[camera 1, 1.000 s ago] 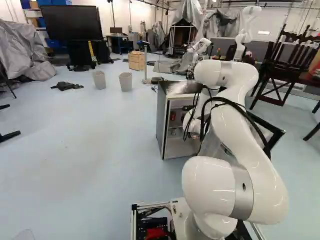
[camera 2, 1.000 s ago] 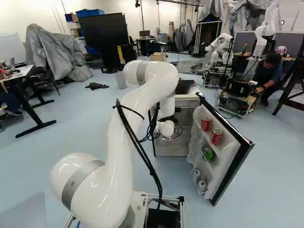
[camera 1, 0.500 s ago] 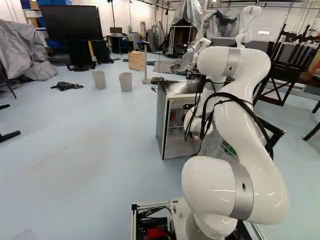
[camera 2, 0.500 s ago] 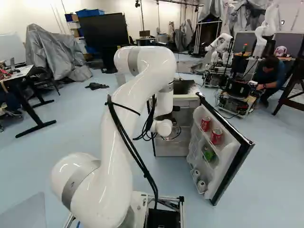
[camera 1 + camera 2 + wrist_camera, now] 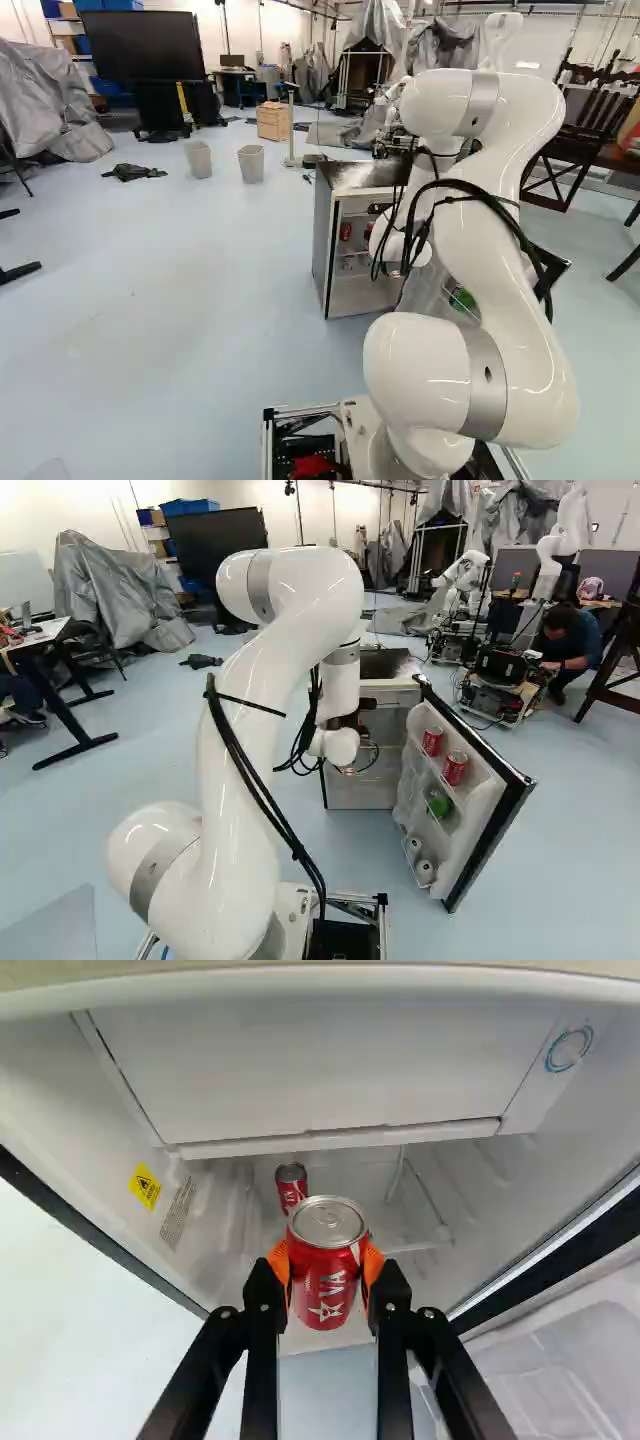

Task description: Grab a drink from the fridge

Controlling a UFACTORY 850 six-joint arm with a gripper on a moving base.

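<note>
- 1 red can (image 5: 325, 1300) sits right between the 2 orange pads (image 5: 279, 1258) of the gripper (image 5: 325, 1268). They touch it from 2 sides, so the gripper is pinching it.
- The red can stands up tall, with its shiny top up. Its long way runs across the way the gripper points.
- The gripper points into the fridge (image 5: 322, 245), so the way out looks to be straight back to the base.
- The open door (image 5: 478, 830) stands to the right of the end of the arm (image 5: 235, 780). A swing that way could bump it, I think. Pulling back first seems safer.
- The can looks picked up off the shelf, but I can't be sure of that.
- 1 back can (image 5: 290, 1193) is deeper in, past the held drink. The held drink hides its bottom part.
- The arm hides the gripper in the left base view, and I can't make out the held drink well in the right base view.
- 2 little red bits (image 5: 345, 232) show in the fridge in the left base view. They are too small to tell if 1 is the held drink.
</note>
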